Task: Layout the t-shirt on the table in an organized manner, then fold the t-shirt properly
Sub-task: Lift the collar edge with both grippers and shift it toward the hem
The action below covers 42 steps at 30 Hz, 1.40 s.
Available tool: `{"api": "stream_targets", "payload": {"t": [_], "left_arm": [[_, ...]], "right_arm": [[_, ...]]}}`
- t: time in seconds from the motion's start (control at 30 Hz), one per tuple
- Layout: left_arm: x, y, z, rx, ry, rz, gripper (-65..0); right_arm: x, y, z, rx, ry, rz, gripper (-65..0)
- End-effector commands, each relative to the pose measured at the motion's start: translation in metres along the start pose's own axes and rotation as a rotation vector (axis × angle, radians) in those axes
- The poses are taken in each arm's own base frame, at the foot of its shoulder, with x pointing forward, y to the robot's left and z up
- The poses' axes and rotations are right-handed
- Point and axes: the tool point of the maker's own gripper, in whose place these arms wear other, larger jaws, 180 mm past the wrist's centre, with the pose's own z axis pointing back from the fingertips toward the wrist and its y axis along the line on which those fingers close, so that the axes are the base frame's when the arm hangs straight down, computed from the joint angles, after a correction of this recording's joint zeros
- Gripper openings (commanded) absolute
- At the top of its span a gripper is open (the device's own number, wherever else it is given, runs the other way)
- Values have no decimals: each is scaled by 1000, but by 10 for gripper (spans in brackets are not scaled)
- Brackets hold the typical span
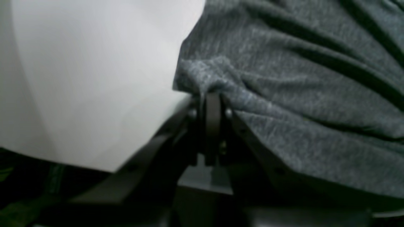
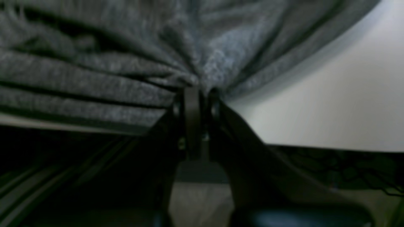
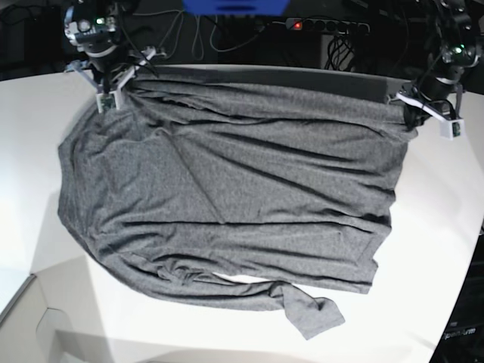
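The dark-grey t-shirt (image 3: 227,189) lies spread wide across the white table (image 3: 439,227), wrinkled, with a sleeve (image 3: 310,311) trailing at the front edge. My right gripper (image 3: 119,97) is at the shirt's far left corner, and in the right wrist view the gripper (image 2: 198,90) is shut on a bunch of the t-shirt (image 2: 126,63), folds fanning out from the pinch. At the far right corner, my left gripper (image 3: 410,115) holds the cloth too. The left wrist view shows that gripper (image 1: 213,96) shut on the edge of the t-shirt (image 1: 300,94) above the table (image 1: 94,78).
Behind the table's far edge run a power strip with a red light (image 3: 325,26), cables (image 3: 189,34) and a blue object (image 3: 234,6). The tabletop has a stepped panel edge (image 3: 34,291) at the front left. Bare white surface lies right of the shirt.
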Motion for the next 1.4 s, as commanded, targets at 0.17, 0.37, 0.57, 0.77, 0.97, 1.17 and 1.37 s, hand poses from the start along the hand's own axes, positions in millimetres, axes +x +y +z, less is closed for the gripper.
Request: {"api": "stream_targets", "payload": {"t": [0.17,0.37,0.57,0.77,0.97,1.17,1.37], "left_arm": [[29,-6,10,-11,-85,-43,-649],[31,-7,9,-11,-91,-41,-649],[43,-9,6,-15,-119,-37,-649],[57,-12,3,-22,-154,-36,-649],[61,-8,-4,-15,-161,-16,-649],[54,-2,-23,-13,-132,31,-649],[53,-10,-29,-21,-141,71,-649]], "right_arm": [[18,-14,6,-37,-60,1,-650],[36,-15,8,-43,-110,2,-650],[57,-19,6,-52,-161,-2,-650],[81,-20,2,-56,-215,-7,-650],[105,-22,0,-58,-269,-9,-650],[122,-23,-9,-57,-295,-19,-650],[134,-26,-20,-57,-303,-27,-650]]}}
